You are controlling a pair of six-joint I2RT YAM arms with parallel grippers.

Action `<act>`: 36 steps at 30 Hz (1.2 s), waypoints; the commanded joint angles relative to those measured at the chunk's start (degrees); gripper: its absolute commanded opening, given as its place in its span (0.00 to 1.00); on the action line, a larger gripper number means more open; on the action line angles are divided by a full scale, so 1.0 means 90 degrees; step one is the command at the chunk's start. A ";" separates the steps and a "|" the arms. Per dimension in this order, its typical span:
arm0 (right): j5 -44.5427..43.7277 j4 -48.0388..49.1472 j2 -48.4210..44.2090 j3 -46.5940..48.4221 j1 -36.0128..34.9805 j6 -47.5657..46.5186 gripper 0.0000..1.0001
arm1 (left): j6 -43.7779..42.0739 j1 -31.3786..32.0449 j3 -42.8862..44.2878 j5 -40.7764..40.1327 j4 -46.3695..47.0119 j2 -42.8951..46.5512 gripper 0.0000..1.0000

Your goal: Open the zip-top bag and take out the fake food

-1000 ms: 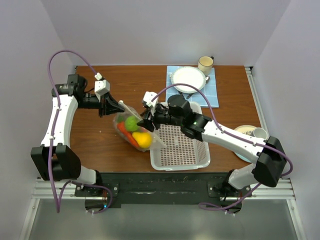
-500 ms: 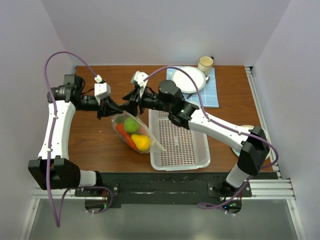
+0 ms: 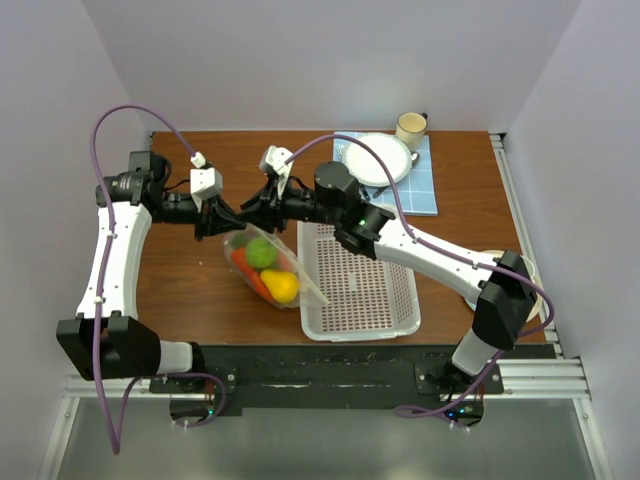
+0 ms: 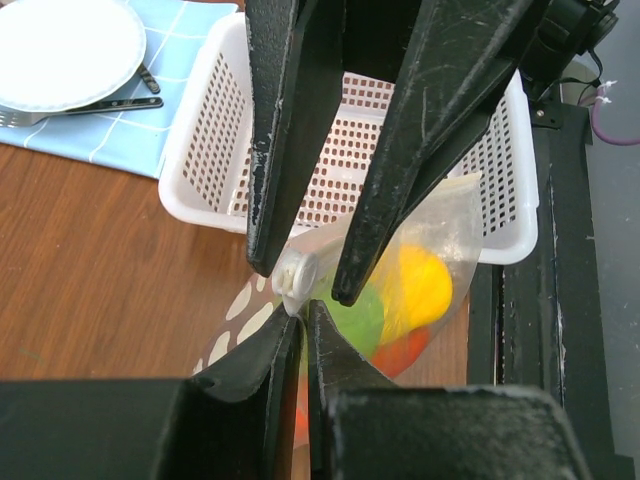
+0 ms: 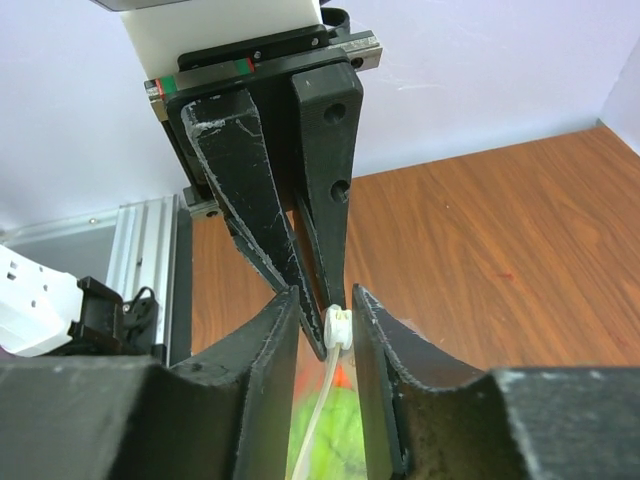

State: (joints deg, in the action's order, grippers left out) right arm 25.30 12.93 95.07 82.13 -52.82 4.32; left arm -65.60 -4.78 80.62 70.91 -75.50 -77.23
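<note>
Brown wood makes up the table point(image 3: 180, 270), the largest thing here. On its near right part sits the white perforated basket point(image 3: 365, 290). Just left of it lies the zip-top bag point(image 3: 268, 268), its near corner reaching the basket's left rim and its far edge held where the two arms meet. The left gripper point(image 4: 303, 312) is pinched tight on that edge of the bag, just under the zip. The right gripper point(image 5: 326, 296) faces it from the other side, jaws narrow but a little apart. The fake food is all inside the bag — a green piece point(image 3: 262, 250), a yellow piece point(image 3: 281, 286) and an orange piece point(image 3: 248, 270). Smallest is the white slider point(image 4: 295, 274), sitting between the right fingers.
</note>
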 commanded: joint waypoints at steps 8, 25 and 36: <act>0.0158 0.0009 -0.0026 0.0054 0.0009 0.0116 0.33 | -0.0132 0.0033 -0.0081 -0.0037 0.0011 0.0144 0.12; 0.0216 -0.0030 0.0081 -0.0111 0.0000 0.0155 0.41 | -0.0133 0.0032 -0.0042 -0.0057 0.0011 0.0085 0.12; 0.0236 -0.0001 0.0228 -0.0043 0.0000 0.0223 0.29 | -0.0103 0.0023 0.0007 -0.0106 0.0011 0.0076 0.12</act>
State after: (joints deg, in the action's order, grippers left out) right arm 26.52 11.57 96.62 81.08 -52.82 5.45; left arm -65.71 -4.78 79.96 69.49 -75.48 -77.23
